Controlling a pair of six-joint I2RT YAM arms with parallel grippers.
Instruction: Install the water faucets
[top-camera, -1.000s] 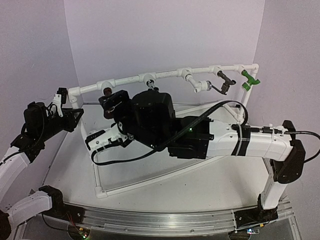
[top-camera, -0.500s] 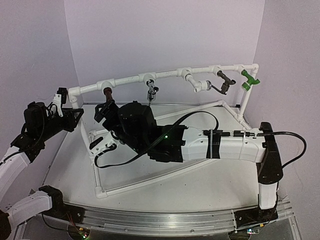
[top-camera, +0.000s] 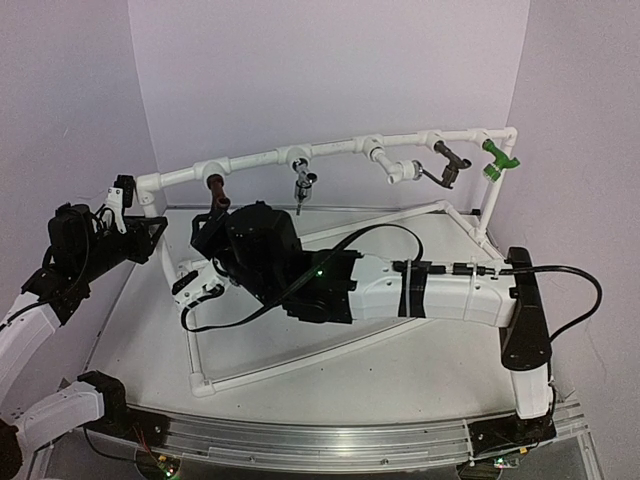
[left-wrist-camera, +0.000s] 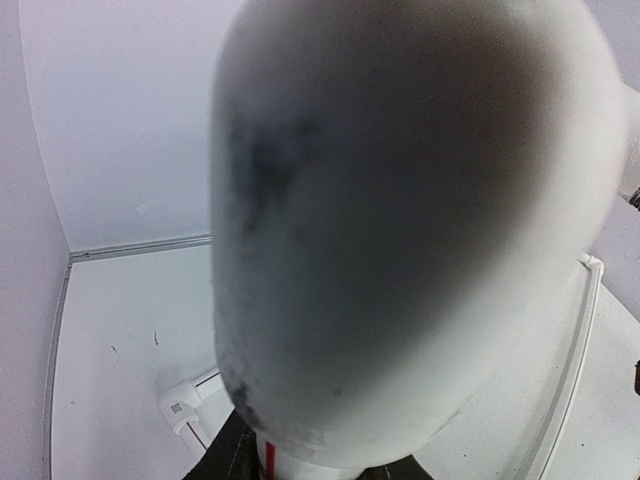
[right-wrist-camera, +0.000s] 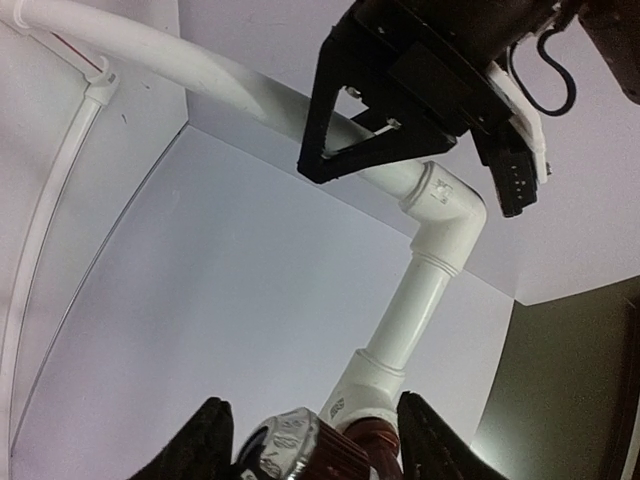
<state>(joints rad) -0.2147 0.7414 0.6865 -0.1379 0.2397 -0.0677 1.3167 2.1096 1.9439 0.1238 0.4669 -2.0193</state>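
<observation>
Change noted: the right arm has drawn back and down from the leftmost tee, and its elbow now lies low along the right of the bench (top-camera: 400, 375). The dark brown faucet (top-camera: 215, 188), half hidden a second ago, still hangs partly hidden from that tee on the pipe frame (top-camera: 260, 160).

Right pincer (right-wrist-camera: 322, 440): the jaws have narrowed from their widest. In the wrist view they flank the faucet body, but I cannot tell whether they pinch it or merely stand beside it.

Left pincer (right-wrist-camera: 430, 135): pressed together on the frame beside the far-left elbow, steadying it.

Reading: all five taps sit on the top rail, namely dark brown, chrome lever (top-camera: 303, 185), white tap (top-camera: 400, 172), dark bronze tap (top-camera: 450, 165) and green tap (top-camera: 497, 160). Probably a re-grip to tighten the last one, or a let-go.

Room: the left pincer sits close by on the left, and the chrome lever tap hangs near on the right. The frame's low rail (top-camera: 300, 358) runs under the right forearm. The open side is near and rightward.
</observation>
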